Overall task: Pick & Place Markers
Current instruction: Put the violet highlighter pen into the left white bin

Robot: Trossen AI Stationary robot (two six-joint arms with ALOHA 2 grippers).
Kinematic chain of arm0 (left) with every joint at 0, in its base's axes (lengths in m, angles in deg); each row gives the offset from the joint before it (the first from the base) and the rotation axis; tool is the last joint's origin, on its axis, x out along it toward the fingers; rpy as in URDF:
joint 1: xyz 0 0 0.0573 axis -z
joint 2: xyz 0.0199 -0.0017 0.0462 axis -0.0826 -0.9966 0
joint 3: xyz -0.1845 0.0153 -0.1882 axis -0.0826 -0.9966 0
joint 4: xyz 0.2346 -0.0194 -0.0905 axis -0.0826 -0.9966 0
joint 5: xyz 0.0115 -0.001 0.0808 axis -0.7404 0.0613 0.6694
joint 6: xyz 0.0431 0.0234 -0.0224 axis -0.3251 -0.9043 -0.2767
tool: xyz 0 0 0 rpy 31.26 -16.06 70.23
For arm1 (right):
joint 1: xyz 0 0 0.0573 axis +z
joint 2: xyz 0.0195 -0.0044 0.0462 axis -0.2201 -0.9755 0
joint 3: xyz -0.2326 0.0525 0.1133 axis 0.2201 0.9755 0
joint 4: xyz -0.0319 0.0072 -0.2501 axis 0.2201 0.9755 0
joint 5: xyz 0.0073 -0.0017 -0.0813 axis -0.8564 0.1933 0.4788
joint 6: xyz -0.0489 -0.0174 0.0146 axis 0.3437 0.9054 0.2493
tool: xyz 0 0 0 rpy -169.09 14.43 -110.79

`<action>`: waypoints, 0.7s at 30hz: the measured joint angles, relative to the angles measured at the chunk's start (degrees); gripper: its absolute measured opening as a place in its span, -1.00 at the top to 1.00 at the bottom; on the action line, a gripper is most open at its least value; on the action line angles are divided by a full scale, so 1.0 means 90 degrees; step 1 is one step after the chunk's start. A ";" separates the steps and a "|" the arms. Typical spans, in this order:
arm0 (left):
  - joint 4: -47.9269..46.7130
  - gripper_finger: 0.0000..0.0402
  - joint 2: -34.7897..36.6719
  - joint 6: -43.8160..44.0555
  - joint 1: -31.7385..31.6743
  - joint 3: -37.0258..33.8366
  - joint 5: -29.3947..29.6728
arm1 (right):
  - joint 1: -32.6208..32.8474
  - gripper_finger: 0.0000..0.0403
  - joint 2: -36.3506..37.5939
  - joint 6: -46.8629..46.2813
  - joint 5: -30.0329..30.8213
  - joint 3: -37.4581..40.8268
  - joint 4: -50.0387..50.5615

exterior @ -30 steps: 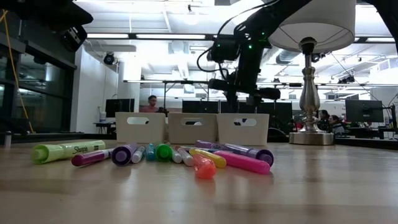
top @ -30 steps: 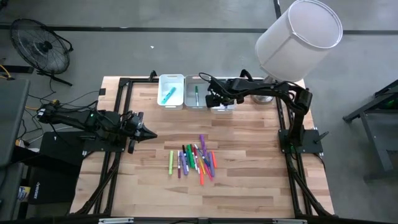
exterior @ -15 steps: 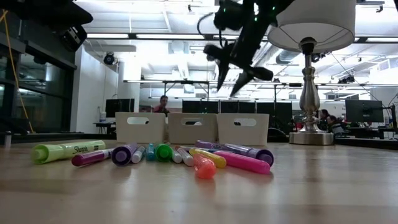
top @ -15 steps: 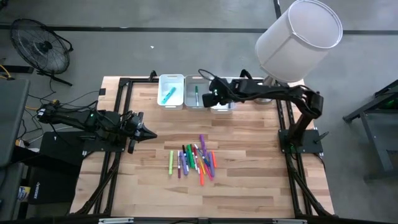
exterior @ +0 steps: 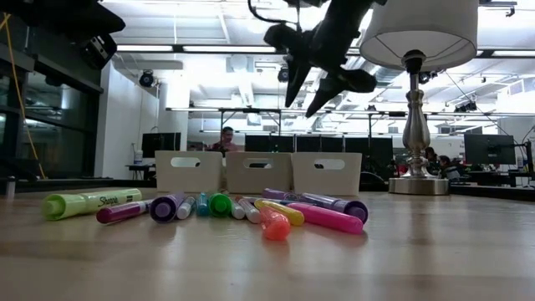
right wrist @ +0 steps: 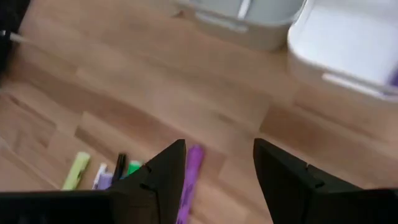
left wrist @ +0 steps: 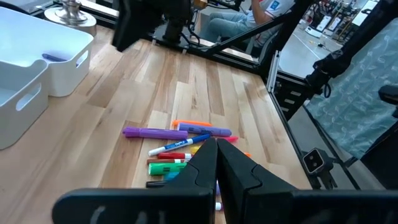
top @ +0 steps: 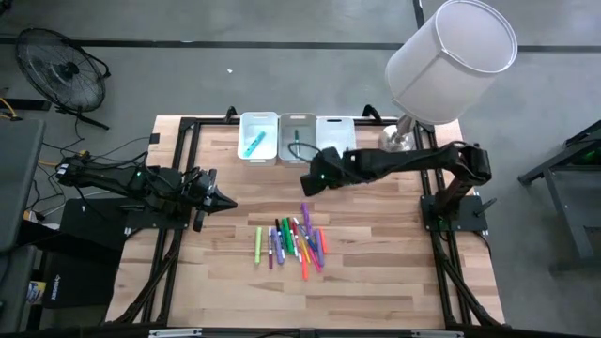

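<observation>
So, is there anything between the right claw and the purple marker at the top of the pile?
Nothing visible is in the way. The right claw hangs open and empty above bare table, just behind the purple marker. The bins are behind it, and the left claw waits off to the side, shut.

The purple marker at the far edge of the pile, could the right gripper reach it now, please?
Probably yes: the right gripper hangs open above the purple marker, with nothing between them.
</observation>
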 joint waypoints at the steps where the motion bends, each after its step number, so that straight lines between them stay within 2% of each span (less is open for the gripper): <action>1: 0.0000 1.00 -0.0002 0.0000 0.0000 0.0000 0.0000 | 0.0098 0.12 0.0000 -0.0088 0.0040 0.0000 0.0032; 11: 0.0000 1.00 -0.0001 -0.0016 0.0000 0.0000 -0.0001 | 0.0929 0.12 -0.0041 -0.0553 0.0522 0.0000 0.0235; 18: -0.0001 1.00 -0.0002 -0.0015 0.0000 0.0000 -0.0002 | 0.1380 0.12 -0.0239 -0.1161 0.0462 0.0000 0.0496; 21: -0.0003 1.00 -0.0005 -0.0015 0.0000 0.0000 -0.0003 | 0.1566 0.12 -0.0415 -0.1523 0.0241 0.0002 0.0619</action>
